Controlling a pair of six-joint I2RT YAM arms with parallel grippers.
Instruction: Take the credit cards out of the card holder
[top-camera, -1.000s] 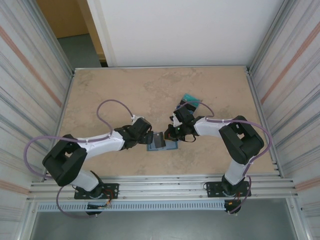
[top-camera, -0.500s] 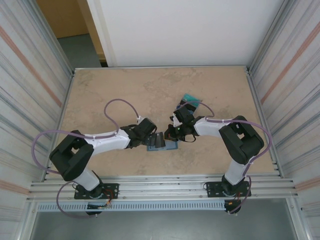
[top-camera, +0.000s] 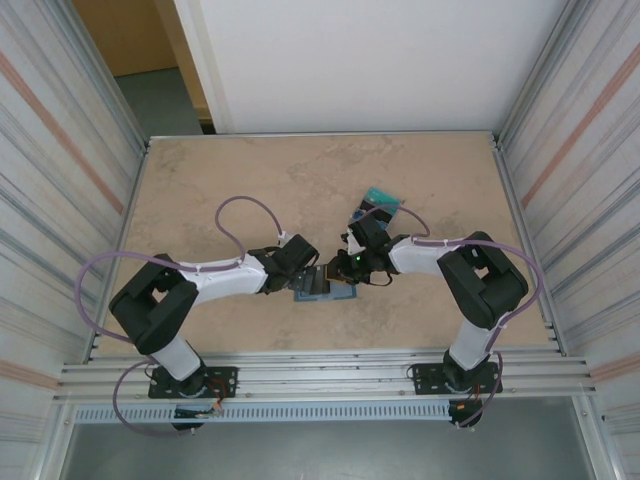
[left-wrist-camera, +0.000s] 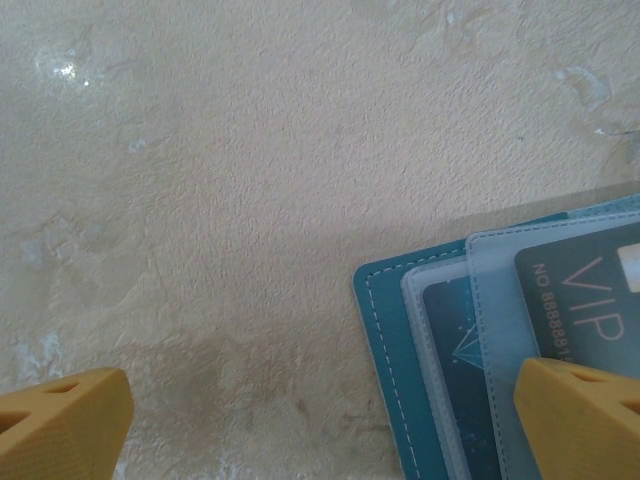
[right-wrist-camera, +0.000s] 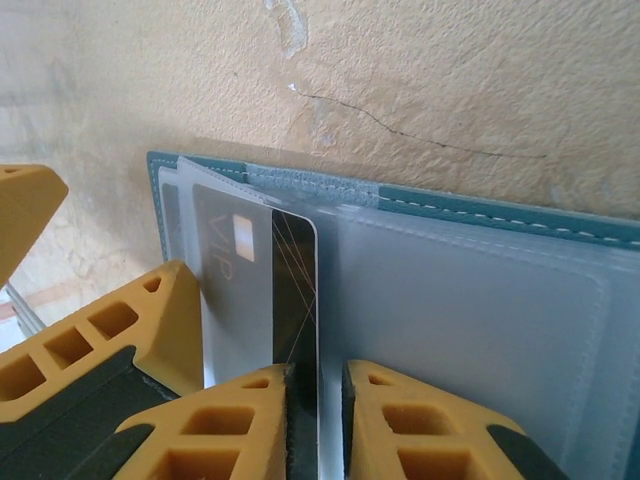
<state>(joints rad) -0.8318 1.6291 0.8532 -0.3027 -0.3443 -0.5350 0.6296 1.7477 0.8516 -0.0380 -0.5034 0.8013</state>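
Card holder (top-camera: 326, 291) lies open on the table (top-camera: 250, 180), between both grippers. Left gripper (left-wrist-camera: 320, 425) has its fingers spread wide. Right gripper (right-wrist-camera: 315, 425) has a black card (right-wrist-camera: 296, 300) between its fingers, sticking out of the holder, but honestly can't tell if it's actually pinched.

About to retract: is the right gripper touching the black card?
Cannot tell. Right wrist view: the black card stands between the fingers of the right gripper; a slit beside one, the other shadowed.

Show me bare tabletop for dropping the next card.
Free: beige marbled tabletop far-left, between the left wall and the pile of teal and dark plastic cards; also the near strip by the front rail. Crowded: centre, both jaws at the open teal-blue bifold card holder, right jaws around a black card.
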